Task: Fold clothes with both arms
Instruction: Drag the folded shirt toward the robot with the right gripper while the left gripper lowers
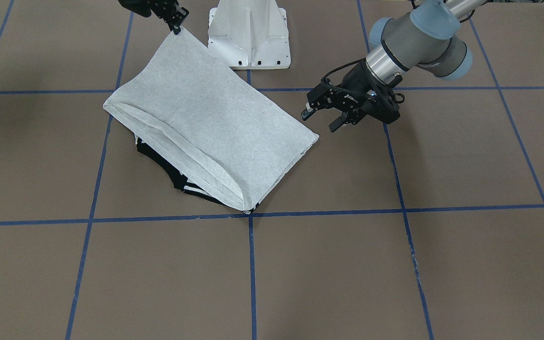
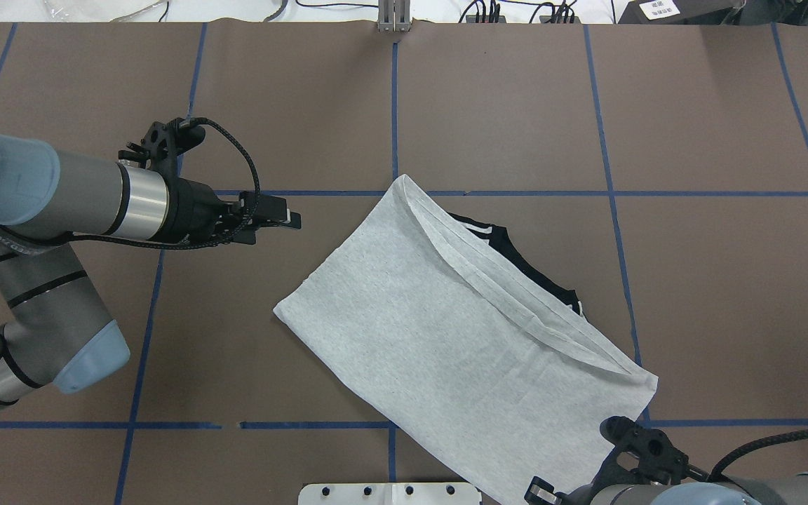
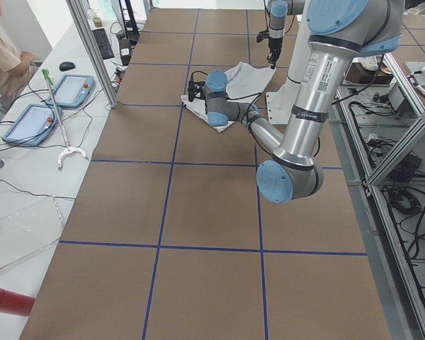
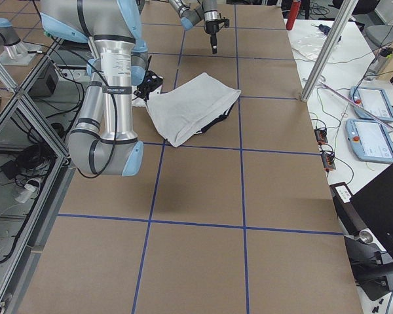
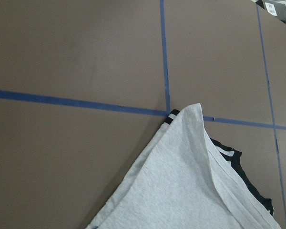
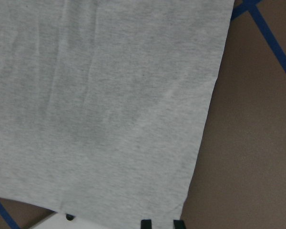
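Observation:
The grey T-shirt (image 1: 206,118) lies folded on the brown table, plain side up. Its black collar and stripes (image 1: 168,167) peek out under the hem; the print is hidden. My right gripper (image 1: 176,24) is shut on the shirt's corner next to the pedestal and holds it slightly raised. The same gripper shows at the bottom edge of the overhead view (image 2: 551,491). The right wrist view shows the cloth (image 6: 109,105) above its fingertips (image 6: 145,223). My left gripper (image 1: 321,119) is open and empty, hovering just beyond the shirt's other near-robot corner (image 2: 279,308). The left wrist view shows the shirt (image 5: 190,181).
The white pedestal base (image 1: 249,33) stands beside the held corner. Blue tape lines (image 1: 251,264) grid the table. A side bench with tablets (image 3: 28,120) and a seated person (image 3: 0,57) lies beyond the table's far edge.

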### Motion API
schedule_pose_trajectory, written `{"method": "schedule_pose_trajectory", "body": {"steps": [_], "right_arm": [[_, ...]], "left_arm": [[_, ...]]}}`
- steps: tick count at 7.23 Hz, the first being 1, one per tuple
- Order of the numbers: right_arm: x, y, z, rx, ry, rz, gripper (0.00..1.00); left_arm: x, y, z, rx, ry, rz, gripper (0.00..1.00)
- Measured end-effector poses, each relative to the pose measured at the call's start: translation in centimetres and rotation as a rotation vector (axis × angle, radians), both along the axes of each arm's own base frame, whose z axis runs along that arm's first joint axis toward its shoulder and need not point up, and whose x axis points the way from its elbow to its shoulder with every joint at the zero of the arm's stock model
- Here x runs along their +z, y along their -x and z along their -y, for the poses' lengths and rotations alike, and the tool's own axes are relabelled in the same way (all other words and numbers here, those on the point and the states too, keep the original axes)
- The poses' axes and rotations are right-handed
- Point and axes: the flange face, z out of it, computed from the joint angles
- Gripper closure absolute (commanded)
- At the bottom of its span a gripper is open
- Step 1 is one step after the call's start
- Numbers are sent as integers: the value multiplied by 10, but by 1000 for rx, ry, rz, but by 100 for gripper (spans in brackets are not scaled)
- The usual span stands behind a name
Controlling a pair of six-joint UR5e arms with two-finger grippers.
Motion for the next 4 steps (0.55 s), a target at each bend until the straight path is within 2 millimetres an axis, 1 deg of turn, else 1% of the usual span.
{"method": "schedule_pose_trajectory", "body": {"steps": [1, 2, 3, 4], "right_arm": [[-6, -9, 19, 46, -1, 14, 0], [-14, -21, 50, 117, -5, 35, 0], [-27, -33, 91, 188, -32, 63, 0], [-36, -41, 131, 221, -84, 74, 0]], "left_arm": [[2, -6, -6, 7, 59, 14, 0], [6, -17, -13, 3, 102, 42, 0], [14, -33, -20, -3, 136, 82, 0], [21, -48, -26, 3, 162, 126, 0]]}}
